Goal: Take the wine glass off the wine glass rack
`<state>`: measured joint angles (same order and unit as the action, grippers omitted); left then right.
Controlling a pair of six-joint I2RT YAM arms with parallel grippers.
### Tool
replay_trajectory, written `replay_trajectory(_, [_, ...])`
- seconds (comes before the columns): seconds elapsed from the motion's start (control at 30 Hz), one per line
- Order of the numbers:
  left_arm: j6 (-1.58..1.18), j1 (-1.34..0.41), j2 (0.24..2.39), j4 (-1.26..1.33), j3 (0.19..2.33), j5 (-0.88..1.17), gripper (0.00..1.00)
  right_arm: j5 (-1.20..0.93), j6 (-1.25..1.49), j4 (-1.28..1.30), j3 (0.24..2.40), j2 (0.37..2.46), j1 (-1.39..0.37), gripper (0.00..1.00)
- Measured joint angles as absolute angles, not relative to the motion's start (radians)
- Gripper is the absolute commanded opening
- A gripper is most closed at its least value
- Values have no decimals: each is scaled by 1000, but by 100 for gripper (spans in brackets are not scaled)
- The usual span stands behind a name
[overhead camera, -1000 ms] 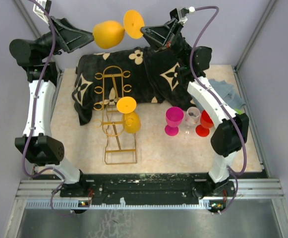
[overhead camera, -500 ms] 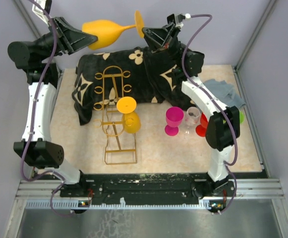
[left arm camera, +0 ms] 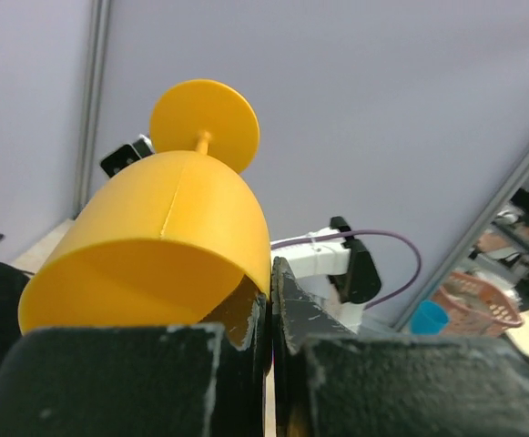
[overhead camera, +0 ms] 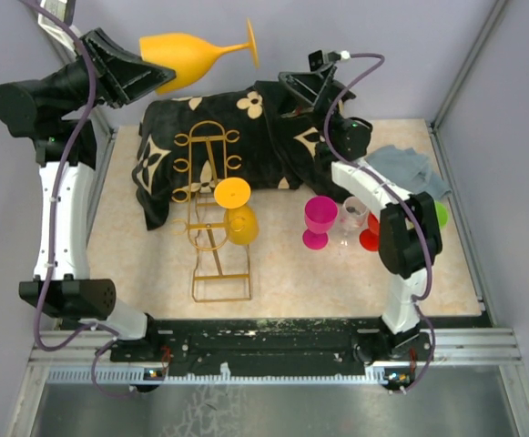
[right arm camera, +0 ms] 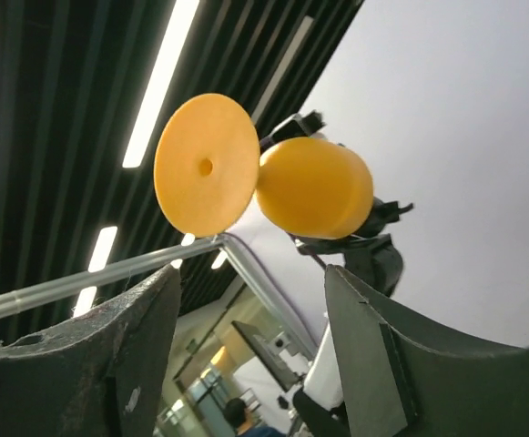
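The left gripper is clamped on the rim of the orange wine glass, one finger inside the bowl and one outside, as the left wrist view shows. The glass lies on its side in the air. Its mouth points to 9 o'clock into the gripper and its foot to 3 o'clock. It is high above the far edge of the black floral cloth.

At about 4 o'clock from the foot, apart from it, the right gripper hangs with its fingers spread and nothing between them.

The wine glass rack stands on the table at 6 o'clock from the held glass, well apart. Its scroll end is raised above the cloth. A second orange glass sits at its rails. At 3 o'clock from the rack, a pink glass, a clear glass and a red glass stand close together.
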<state>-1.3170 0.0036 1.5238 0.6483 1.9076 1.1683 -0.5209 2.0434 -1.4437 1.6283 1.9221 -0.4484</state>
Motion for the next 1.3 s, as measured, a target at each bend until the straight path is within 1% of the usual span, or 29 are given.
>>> replay_trajectory(0.07, [-1244, 5, 1523, 588, 1940, 1171, 0, -539, 2024, -1438, 1571, 1886, -432, 75])
replay_trajectory(0.1, [-1184, 8, 1522, 530, 1963, 1171, 0, -556, 2003, -1419, 1535, 1857, -419, 76])
replay_trajectory(0.2, [-987, 17, 1503, 337, 2000, 1160, 0, -613, 1911, -1305, 1433, 1728, -359, 76])
replay_trajectory(0.33, [-688, 36, 1462, 28, 2020, 1100, 0, -683, 1757, -1104, 1393, 1551, -280, 77])
replay_trajectory(0.47, [-465, 41, 1430, -202, 2022, 1048, 0, -746, 1535, -817, 1399, 1394, -245, 77])
replay_trajectory(0.57, [-388, 39, 1425, -298, 2030, 1060, 0, -769, 1346, -550, 1439, 1329, -245, 77])
replay_trajectory(0.67, [-361, 18, 1425, -345, 2038, 1098, 0, -746, 1187, -310, 1461, 1298, -244, 77])
replay_trajectory(0.8, [-360, -56, 1426, -354, 2052, 1142, 0, -591, 1003, 28, 1489, 1286, -239, 78])
replay_trajectory(0.93, [-360, -154, 1439, -359, 2077, 1164, 0, -342, 857, 323, 1531, 1279, -226, 80])
replay_trajectory(1.07, [-313, -267, 1478, -402, 2111, 1161, 0, -101, 768, 515, 1537, 1241, -210, 87])
replay_trajectory(1.3, [-105, -490, 1563, -584, 2134, 1042, 0, 347, 682, 754, 1620, 1186, -188, 89])
